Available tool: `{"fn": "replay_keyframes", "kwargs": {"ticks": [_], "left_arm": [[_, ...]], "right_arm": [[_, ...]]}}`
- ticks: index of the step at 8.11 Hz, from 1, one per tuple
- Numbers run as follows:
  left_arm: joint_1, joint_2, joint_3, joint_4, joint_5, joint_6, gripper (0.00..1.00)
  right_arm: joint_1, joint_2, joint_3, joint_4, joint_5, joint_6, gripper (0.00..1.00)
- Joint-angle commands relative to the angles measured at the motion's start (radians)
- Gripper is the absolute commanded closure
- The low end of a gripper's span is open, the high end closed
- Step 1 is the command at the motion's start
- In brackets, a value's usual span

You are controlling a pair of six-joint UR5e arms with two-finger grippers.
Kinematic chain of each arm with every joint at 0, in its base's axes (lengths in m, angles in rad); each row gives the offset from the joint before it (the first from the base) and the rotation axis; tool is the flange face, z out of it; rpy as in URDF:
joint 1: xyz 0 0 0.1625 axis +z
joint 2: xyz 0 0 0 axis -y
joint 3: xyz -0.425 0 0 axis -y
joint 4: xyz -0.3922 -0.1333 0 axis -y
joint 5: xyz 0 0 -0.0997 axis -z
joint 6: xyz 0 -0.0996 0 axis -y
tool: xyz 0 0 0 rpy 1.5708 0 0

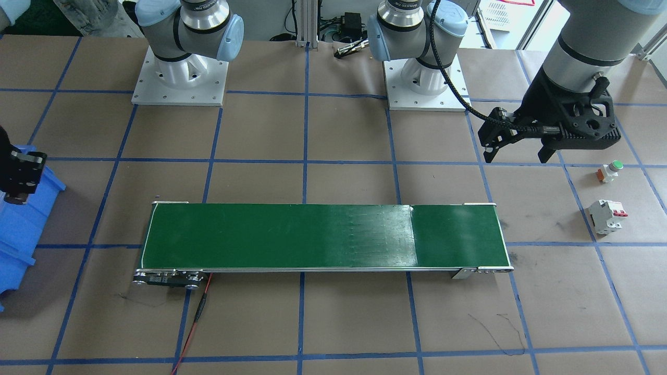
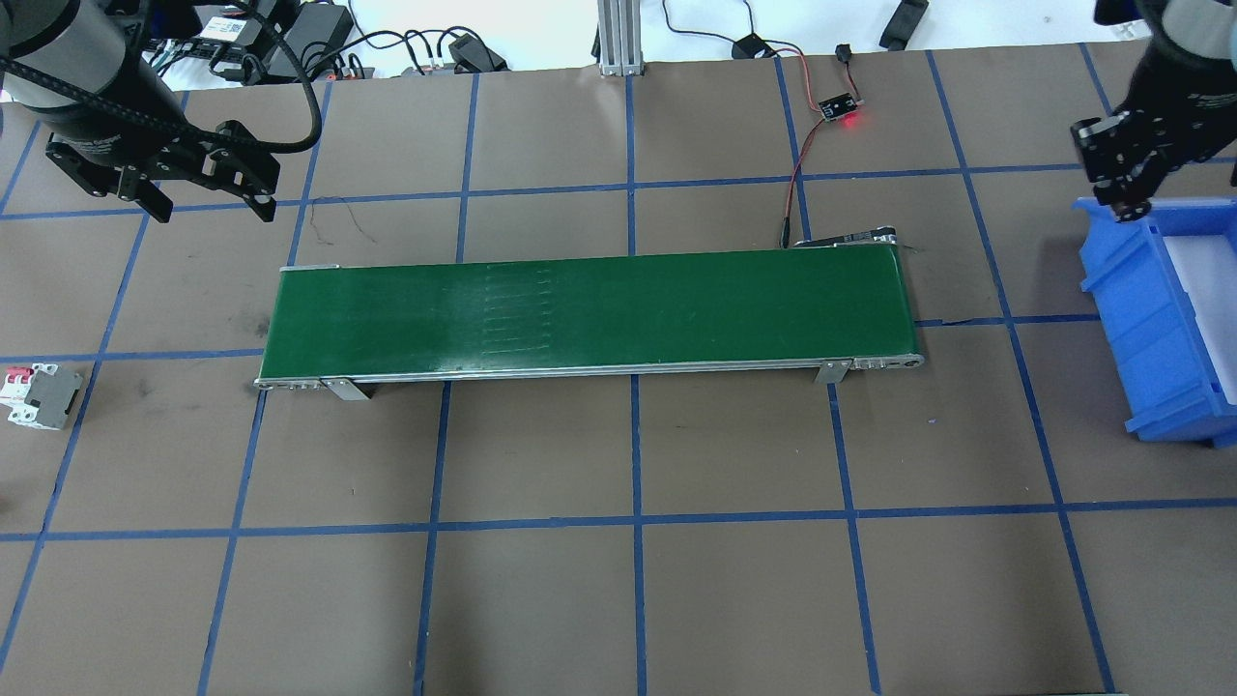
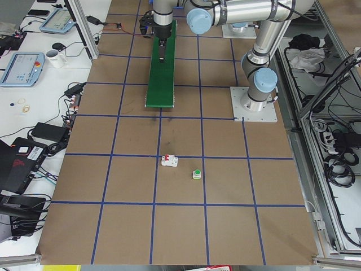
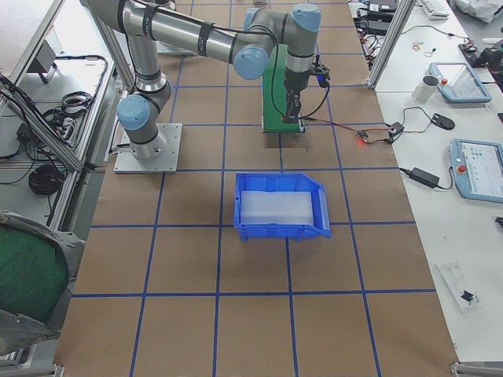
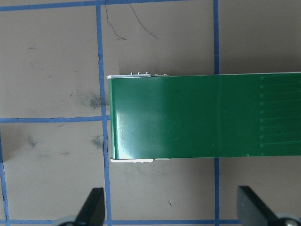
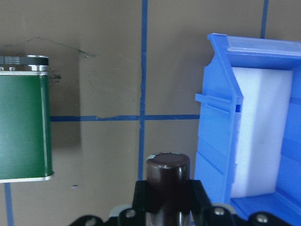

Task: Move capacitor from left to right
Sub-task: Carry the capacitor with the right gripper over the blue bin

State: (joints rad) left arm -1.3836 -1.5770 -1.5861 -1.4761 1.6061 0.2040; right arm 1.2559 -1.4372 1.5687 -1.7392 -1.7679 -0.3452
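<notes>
The capacitor (image 6: 168, 175), a stubby dark cylinder, shows end-on in the right wrist view, clamped between my right gripper's fingers. My right gripper (image 2: 1126, 198) is shut on it and hangs above the table, just beside the conveyor-side wall of the blue bin (image 2: 1150, 319). My left gripper (image 2: 208, 205) hovers open and empty over the table behind the conveyor's left end, and its two fingertips (image 5: 94, 207) frame the belt end in the left wrist view.
A green conveyor belt (image 2: 580, 309) lies across the table's middle. A white breaker with red levers (image 2: 39, 394) and a green-capped push button (image 1: 610, 171) lie at the table's left end. The bin (image 6: 216, 132) holds a white foam pad. Cables and a small lit board (image 2: 839, 106) sit behind the conveyor.
</notes>
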Motion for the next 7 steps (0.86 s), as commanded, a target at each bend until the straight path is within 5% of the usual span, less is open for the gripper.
{"fn": "replay_keyframes", "kwargs": {"ticks": [1, 3, 7], "left_arm": [[0.000, 0.000, 0.000, 0.000, 0.000, 0.002, 0.00], [0.000, 0.000, 0.000, 0.000, 0.000, 0.002, 0.00], [0.000, 0.000, 0.000, 0.000, 0.000, 0.000, 0.00]], "right_arm": [[-0.187, 0.000, -0.009, 0.004, -0.004, -0.205, 1.00], [-0.329, 0.020, -0.004, -0.008, 0.010, -0.347, 1.00], [-0.383, 0.168, 0.004, -0.135, 0.013, -0.449, 1.00]]}}
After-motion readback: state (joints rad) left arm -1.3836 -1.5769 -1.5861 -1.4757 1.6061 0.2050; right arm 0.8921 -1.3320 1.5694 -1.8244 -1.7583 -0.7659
